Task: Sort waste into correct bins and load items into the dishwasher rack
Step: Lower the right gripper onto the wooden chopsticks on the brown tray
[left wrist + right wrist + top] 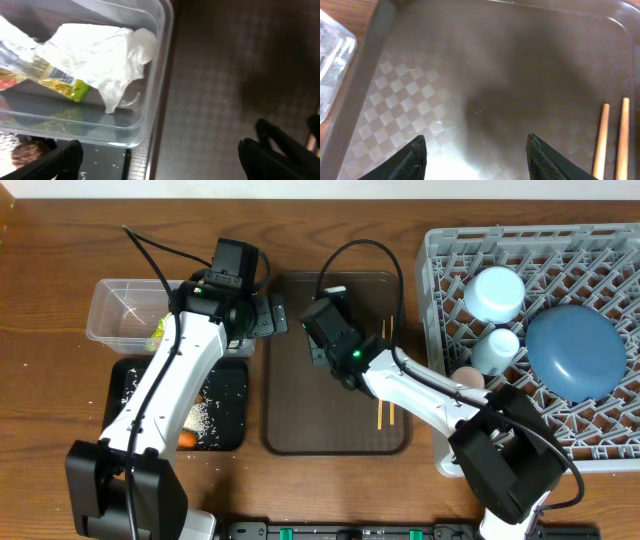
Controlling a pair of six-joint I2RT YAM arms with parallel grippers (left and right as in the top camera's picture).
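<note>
Crumpled white and yellow-green wrappers lie in the clear tub. My left gripper stands wide open and empty over the tub's right rim, beside the brown tray. In the overhead view the left gripper is at that rim. The black tray holds rice crumbs, an orange piece and a brown lump. My right gripper hangs open and empty over the brown tray, left of the chopsticks. The grey rack holds a dark-blue plate, a light-blue bowl and a light-blue cup.
The brown serving tray lies between the bins and the rack, with the chopsticks near its right edge. A pinkish cup shows at the rack's left wall, partly behind my right arm. Bare wooden table runs along the back.
</note>
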